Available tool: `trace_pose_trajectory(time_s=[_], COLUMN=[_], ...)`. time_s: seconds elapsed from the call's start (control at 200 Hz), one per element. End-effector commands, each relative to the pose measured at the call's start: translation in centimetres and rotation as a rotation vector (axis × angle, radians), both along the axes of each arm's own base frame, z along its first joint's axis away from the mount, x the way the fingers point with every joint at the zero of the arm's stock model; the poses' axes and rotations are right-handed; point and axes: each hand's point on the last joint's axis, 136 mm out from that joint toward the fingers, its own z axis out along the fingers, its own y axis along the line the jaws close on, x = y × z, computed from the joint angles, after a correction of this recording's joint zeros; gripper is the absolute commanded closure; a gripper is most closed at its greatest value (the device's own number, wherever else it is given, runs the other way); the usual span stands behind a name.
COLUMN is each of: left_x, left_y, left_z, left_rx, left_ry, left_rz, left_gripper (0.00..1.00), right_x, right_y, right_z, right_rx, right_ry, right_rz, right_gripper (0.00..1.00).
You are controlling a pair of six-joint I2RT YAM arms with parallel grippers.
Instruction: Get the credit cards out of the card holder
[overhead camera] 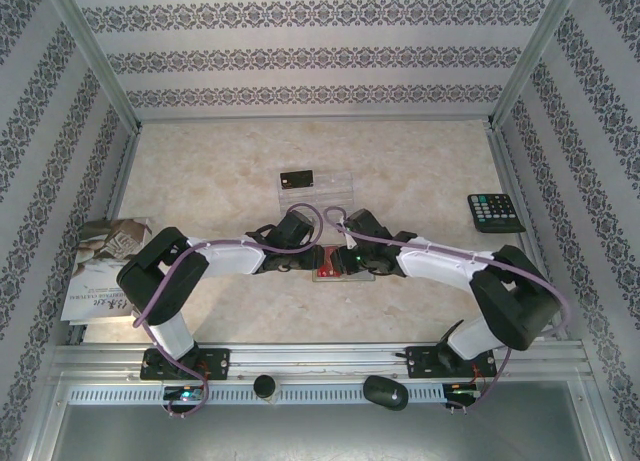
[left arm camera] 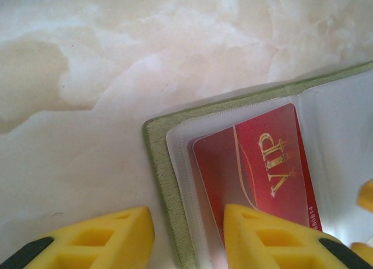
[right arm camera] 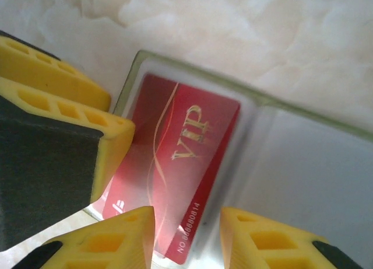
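Observation:
The olive-green card holder [left arm camera: 156, 158] lies open on the marble table, pale inside [right arm camera: 315, 181]. A red credit card [left arm camera: 256, 158] with gold "VIP" lettering sits in its clear pocket [right arm camera: 175, 158]; from above it shows between the two wrists [overhead camera: 328, 273]. My left gripper [left arm camera: 189, 240] is open and straddles the holder's left edge, one finger on the table and the other on the pocket over the red card. My right gripper [right arm camera: 186, 234] is open, with the card's numbered corner between its fingers. The left gripper's fingers [right arm camera: 64, 85] rest by the card's left edge. A black credit card [overhead camera: 297, 178] lies on something see-through farther back.
A black calculator [overhead camera: 495, 213] sits at the right of the table. A printed booklet [overhead camera: 105, 266] lies at the left edge, under the left arm's elbow. Patterned walls close in the table on three sides.

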Motion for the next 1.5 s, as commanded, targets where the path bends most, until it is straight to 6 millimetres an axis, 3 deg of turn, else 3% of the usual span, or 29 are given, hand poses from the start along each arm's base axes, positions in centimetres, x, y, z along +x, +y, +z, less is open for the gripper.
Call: trace_pose_trajectory(time_s=[0.0,0.215,1.274,1.494], left_x=[-2.6,-3.1,-3.9,-3.9], left_y=[3.2,3.3,3.5,3.7], left_z=[-5.9,-6.6,-7.0,-6.9], left_rx=[0.157,0.166,0.16,0.164], left_ry=[0.143,0.172,0.199,0.196], left_rz=[0.005,-0.001,-0.005,-0.001], left_gripper=[0.61,0.62,0.64,0.64], right_x=[-0.3,0.3,0.3,0.5], right_y=[1.1,-0.1,0.0,-0.5], right_z=[0.3,-0.3,-3.5,-3.1], right_rx=[0.105,0.095,0.213,0.213], right_ry=[0.064,0.078,0.229,0.201], right_rz=[-0.006,-0.046,-0.1,-0.115], right_gripper=[0.66,0.69,0.82,0.99])
